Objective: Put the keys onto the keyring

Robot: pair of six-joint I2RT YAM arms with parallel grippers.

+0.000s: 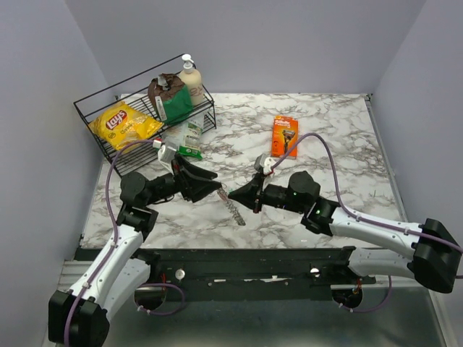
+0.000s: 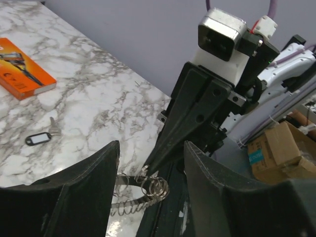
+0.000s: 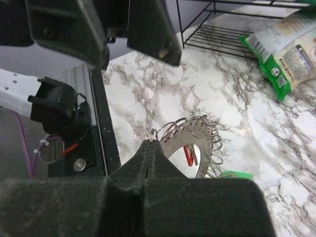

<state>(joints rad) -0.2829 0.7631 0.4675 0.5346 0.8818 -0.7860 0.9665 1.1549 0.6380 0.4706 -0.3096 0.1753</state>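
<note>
Keyring [image 3: 197,129] pinched by closed right fingers [image 3: 142,165] well above tabletop, seemingly steadied for open left fingers [image 2: 98,173].

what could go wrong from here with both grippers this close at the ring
1. The right gripper pinches only the thin edge of the keyring, and the rest dangles. A nudge could twist it or pull it out of the grip.
2. The left gripper stands open with its fingers just short of the right gripper's tip. Closing further in may clamp the other arm's fingers rather than the ring, or knock the two arms together.
</note>
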